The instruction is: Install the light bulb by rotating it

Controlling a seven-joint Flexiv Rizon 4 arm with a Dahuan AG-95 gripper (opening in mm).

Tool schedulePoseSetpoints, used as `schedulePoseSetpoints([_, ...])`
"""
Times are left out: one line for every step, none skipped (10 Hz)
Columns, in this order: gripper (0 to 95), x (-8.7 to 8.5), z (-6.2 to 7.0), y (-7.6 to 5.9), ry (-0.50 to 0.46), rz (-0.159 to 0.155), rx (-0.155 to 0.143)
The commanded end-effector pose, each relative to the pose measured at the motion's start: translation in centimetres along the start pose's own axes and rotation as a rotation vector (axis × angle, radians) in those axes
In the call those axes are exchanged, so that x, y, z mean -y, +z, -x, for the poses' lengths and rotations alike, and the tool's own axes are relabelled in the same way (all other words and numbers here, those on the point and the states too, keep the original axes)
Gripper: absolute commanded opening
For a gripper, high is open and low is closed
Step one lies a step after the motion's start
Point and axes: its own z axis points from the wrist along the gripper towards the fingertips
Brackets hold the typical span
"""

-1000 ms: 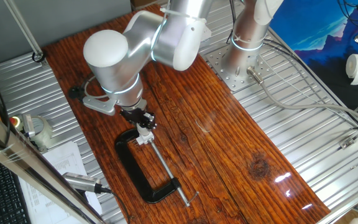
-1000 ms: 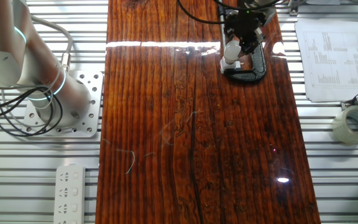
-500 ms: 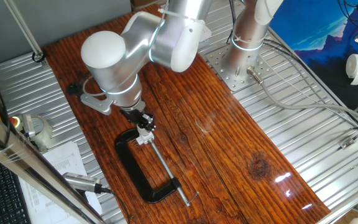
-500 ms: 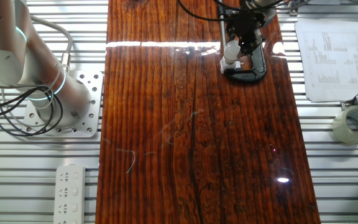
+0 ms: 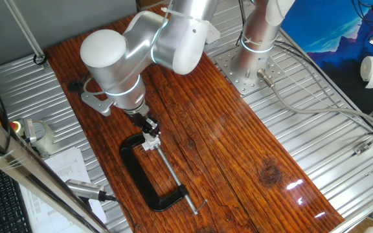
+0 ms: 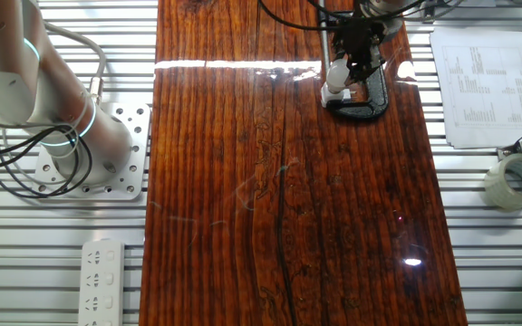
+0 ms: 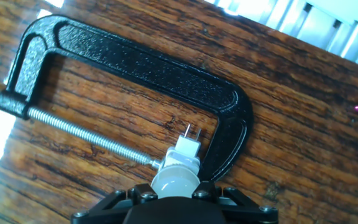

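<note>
Gripping rounded pale light bulb point(image 7: 174, 178): pincer point(image 7: 176, 193)

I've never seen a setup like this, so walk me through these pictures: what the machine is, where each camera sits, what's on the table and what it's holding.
It is a single silver robot arm bolted beside a wooden table. Two pictures come from fixed cameras on different sides of the table; the third looks down from the arm's own hand. On the wood lies a black C-clamp, pinning a small white socket block. The gripper has its two fingers closed on the light bulb, a little pale globe, right at that socket. Off the wood sit a tape roll, papers and a power strip.
</note>
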Motion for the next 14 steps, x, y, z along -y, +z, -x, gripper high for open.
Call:
schedulePoseSetpoints([19.0,-0.03,-0.12,-0.04,0.027,0.001,-0.002])
schedulePoseSetpoints([19.0,-0.04,-0.12,-0.04,0.060,0.002,-0.004])
schedulePoseSetpoints([19.0,-0.04,-0.12,-0.06,0.103,0.006,-0.006])
schedulePoseSetpoints([19.0,-0.05,-0.12,-0.06,0.129,0.008,-0.005])
schedulePoseSetpoints([19.0,-0.05,-0.12,-0.06,0.162,0.011,-0.004])
schedulePoseSetpoints([19.0,-0.05,-0.12,-0.06,0.188,0.011,-0.005])
schedulePoseSetpoints([19.0,-0.05,-0.12,-0.06,0.205,0.013,-0.006])
schedulePoseSetpoints([19.0,-0.05,-0.12,-0.06,0.231,0.014,-0.006])
schedulePoseSetpoints([19.0,-0.05,-0.12,-0.06,0.250,0.014,-0.006])
schedulePoseSetpoints([19.0,-0.05,-0.12,-0.06,0.268,0.014,-0.006])
schedulePoseSetpoints([19.0,-0.05,-0.12,-0.06,0.287,0.016,-0.006])
schedulePoseSetpoints([19.0,-0.05,-0.12,-0.06,0.300,0.016,-0.006])
schedulePoseSetpoints([19.0,-0.04,-0.12,-0.05,0.326,0.018,-0.007])
schedulePoseSetpoints([19.0,-0.04,-0.12,-0.05,0.351,0.018,-0.007])
